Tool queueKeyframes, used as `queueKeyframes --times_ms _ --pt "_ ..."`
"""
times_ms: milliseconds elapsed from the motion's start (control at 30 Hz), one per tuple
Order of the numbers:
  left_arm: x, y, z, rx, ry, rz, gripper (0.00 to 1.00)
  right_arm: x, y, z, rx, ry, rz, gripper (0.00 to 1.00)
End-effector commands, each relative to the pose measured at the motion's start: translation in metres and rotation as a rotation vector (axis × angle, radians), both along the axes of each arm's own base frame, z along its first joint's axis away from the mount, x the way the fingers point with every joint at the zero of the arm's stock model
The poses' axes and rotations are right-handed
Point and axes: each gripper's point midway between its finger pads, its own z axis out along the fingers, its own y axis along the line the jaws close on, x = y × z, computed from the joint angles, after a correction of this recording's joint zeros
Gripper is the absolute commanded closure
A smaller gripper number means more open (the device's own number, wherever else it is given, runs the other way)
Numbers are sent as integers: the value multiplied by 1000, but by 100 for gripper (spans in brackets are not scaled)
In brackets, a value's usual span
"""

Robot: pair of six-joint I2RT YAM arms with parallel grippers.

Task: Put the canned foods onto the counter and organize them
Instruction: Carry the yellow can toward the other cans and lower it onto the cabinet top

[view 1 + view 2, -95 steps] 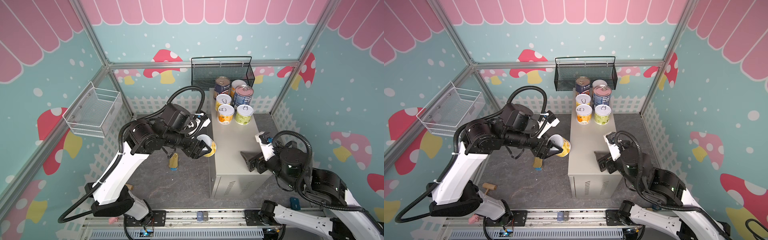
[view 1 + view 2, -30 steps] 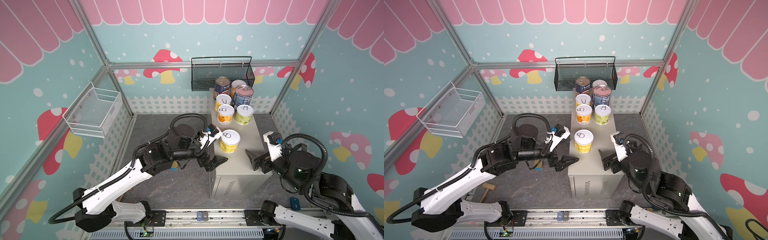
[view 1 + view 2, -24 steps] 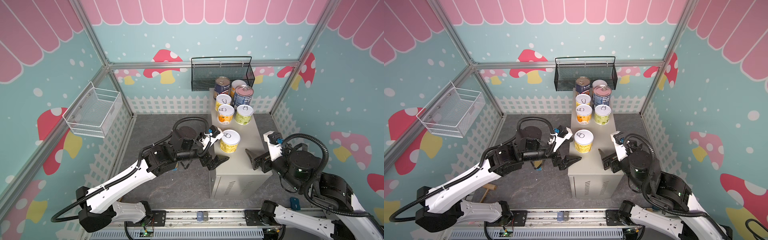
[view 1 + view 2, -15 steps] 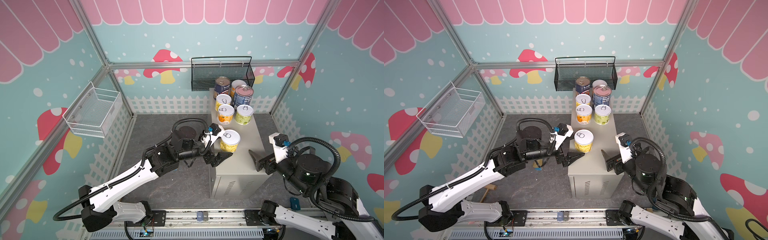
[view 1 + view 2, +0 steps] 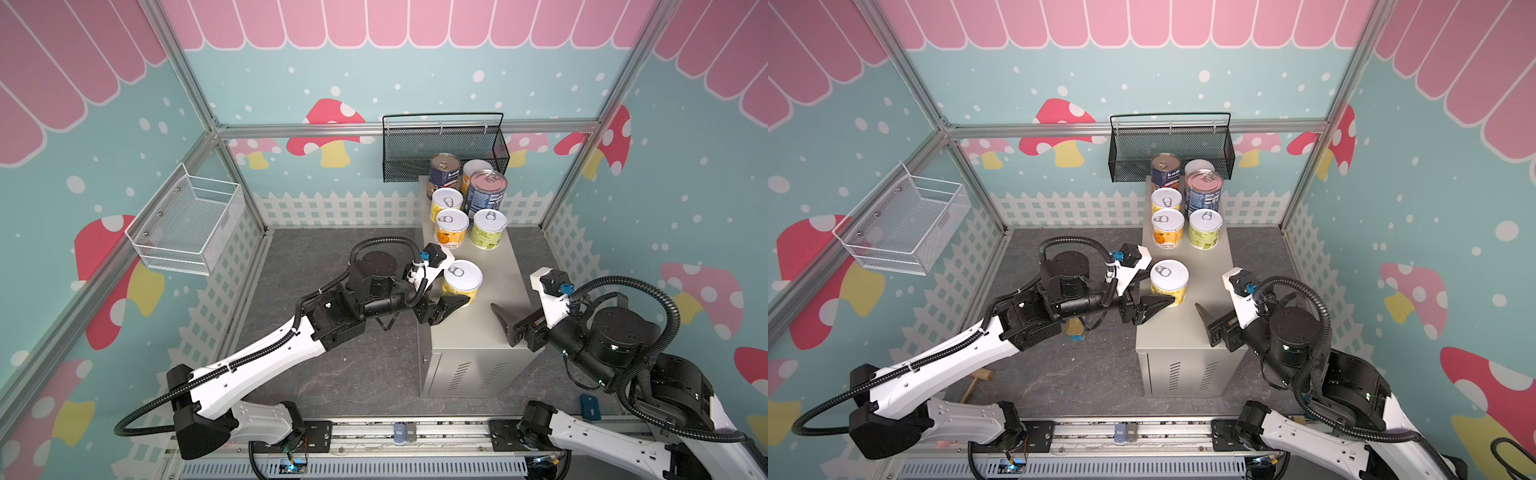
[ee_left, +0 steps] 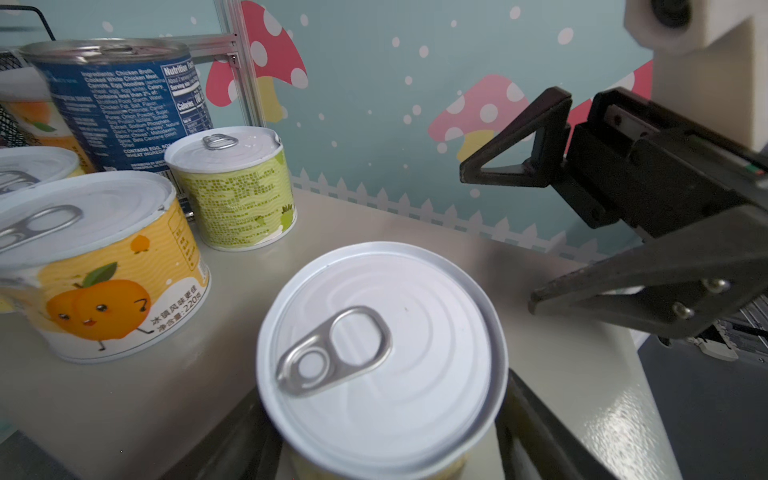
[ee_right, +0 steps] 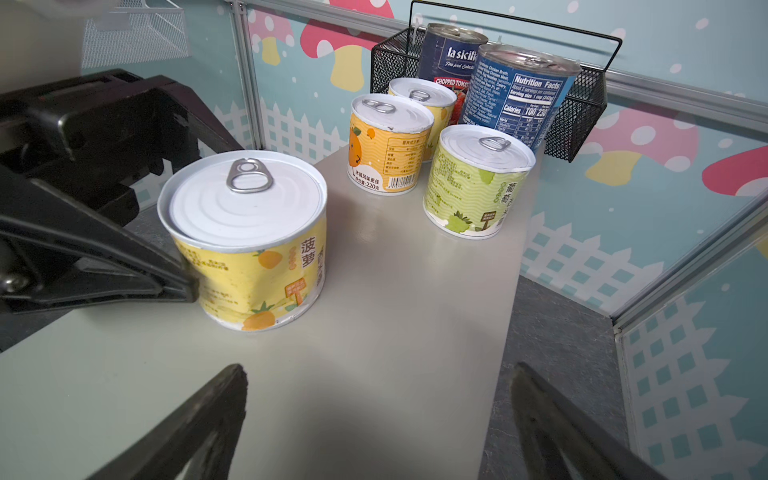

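A yellow pineapple can (image 5: 462,280) (image 7: 249,232) stands upright on the beige counter (image 5: 469,332), near its left edge. My left gripper (image 5: 455,287) (image 6: 382,436) is closing round it, a finger (image 7: 124,266) at its side. Several more cans stand grouped at the counter's far end: two orange-print cans, a yellow can, a green can (image 5: 488,228), and two tall blue cans (image 5: 486,193) (image 5: 445,170). A gold tin (image 5: 1074,327) lies on the floor, partly under my left arm. My right gripper (image 5: 505,322) (image 7: 378,370) hangs open over the counter's near end, holding nothing.
A black mesh basket (image 5: 444,145) hangs on the back wall behind the cans. On the left wall is a white wire basket (image 5: 187,224). A wooden mallet (image 5: 978,379) lies on the floor by my left arm's base. A small blue object (image 5: 590,407) sits beside the right base.
The pineapple can was set down on the counter and released. Over the last second my left gripper came back and began to close round it. The right gripper shifted slightly right.
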Motion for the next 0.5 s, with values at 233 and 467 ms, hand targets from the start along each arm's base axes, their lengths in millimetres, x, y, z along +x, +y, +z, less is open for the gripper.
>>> queueKeyframes --times_ms 233,467 --pt "21 -10 -11 -6 -49 58 31 -2 -1 1 13 -10 6 0" --pt "32 -11 -16 -5 -73 108 35 0 -1 -2 7 -5 -3 1"
